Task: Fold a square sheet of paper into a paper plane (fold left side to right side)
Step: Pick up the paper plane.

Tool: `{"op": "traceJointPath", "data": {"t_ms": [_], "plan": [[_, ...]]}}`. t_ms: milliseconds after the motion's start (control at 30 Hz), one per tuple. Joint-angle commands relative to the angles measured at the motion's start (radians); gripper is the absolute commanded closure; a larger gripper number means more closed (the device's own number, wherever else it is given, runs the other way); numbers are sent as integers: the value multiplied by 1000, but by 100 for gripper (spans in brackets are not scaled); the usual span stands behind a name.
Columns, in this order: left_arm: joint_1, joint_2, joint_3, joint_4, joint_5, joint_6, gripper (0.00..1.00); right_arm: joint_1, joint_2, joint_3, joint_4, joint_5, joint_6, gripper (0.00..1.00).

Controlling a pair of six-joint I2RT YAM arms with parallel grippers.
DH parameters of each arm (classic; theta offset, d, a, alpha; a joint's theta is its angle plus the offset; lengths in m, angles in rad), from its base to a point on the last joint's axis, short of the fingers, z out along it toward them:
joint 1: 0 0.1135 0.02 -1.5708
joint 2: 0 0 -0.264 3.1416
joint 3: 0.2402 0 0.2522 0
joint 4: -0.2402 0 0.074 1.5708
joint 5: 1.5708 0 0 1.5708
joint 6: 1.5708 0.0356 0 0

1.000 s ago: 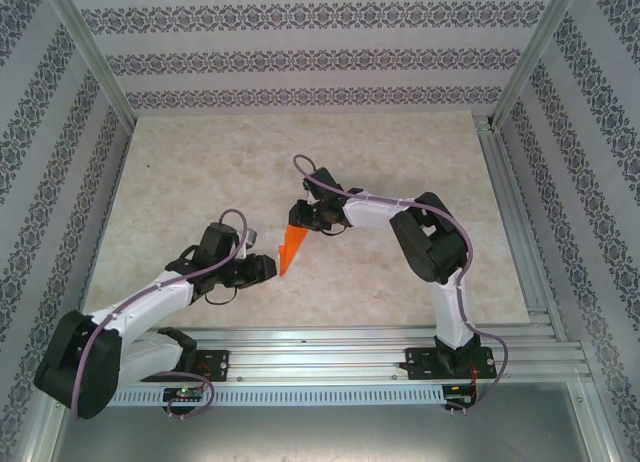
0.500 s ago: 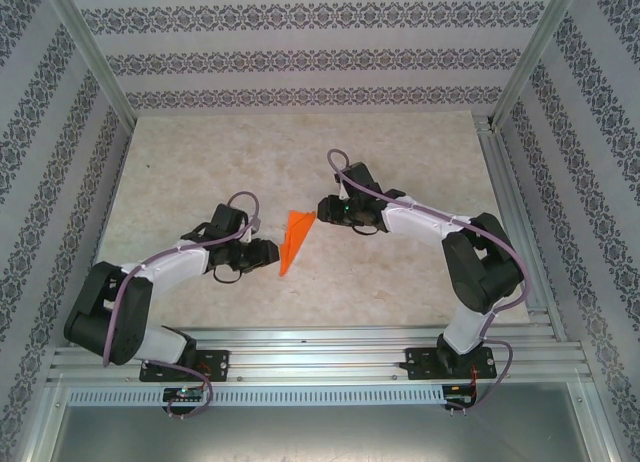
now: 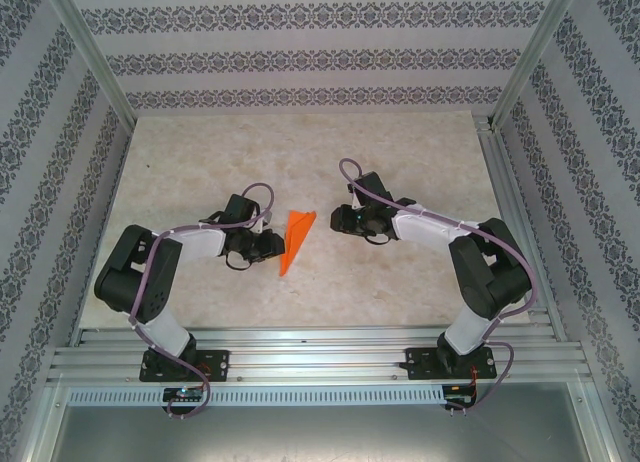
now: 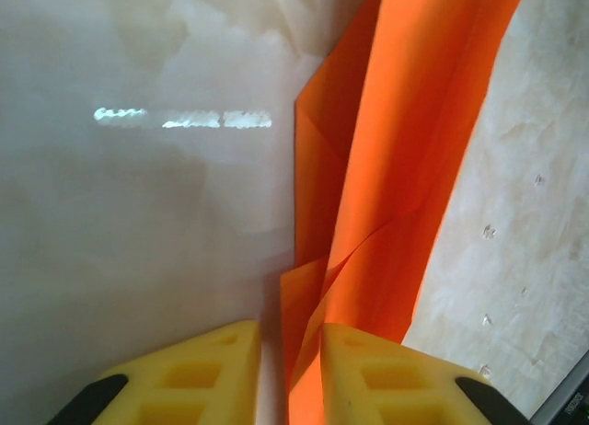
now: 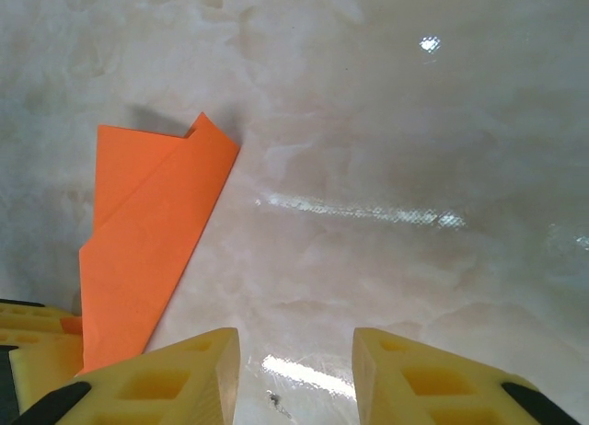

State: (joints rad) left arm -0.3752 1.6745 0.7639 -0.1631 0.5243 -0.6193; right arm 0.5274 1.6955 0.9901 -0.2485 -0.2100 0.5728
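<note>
Left wrist: left gripper [image 4: 290, 333] straddles creased paper plane [image 4: 405, 167] (grip unclear); right gripper [image 5: 294, 338] parted

the paper plane [image 3: 295, 240], a slim bright orange creased dart, lies with its tip pointing nearward.

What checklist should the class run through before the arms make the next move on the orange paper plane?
1. Paper plane rests on the table: ok.
2. Paper edge sits inside the left claw: ok.
3. Left claw firmly clamped on the paper: cannot tell.
4. Right claw open, holding nothing: ok.
5. Right claw clear of the paper: ok.
</note>
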Motion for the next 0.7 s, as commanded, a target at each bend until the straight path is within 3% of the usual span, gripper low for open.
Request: {"op": "traceJointPath", "data": {"t_ms": [0, 233, 467, 533, 667], "plan": [[1, 13, 25, 59, 34, 23, 79, -7, -18, -19, 22, 2, -11, 63], [-15, 38, 38, 81, 55, 22, 86, -9, -16, -21, 27, 0, -4, 63], [-21, -3, 65, 42, 45, 55, 100, -14, -25, -27, 28, -2, -5, 63], [-39, -61, 91, -43, -32, 108, 100, -22, -40, -35, 39, -26, 8, 63], [-144, -144, 185, -268, -297, 269, 100, -47, -85, -50, 67, -79, 64, 62]]}}
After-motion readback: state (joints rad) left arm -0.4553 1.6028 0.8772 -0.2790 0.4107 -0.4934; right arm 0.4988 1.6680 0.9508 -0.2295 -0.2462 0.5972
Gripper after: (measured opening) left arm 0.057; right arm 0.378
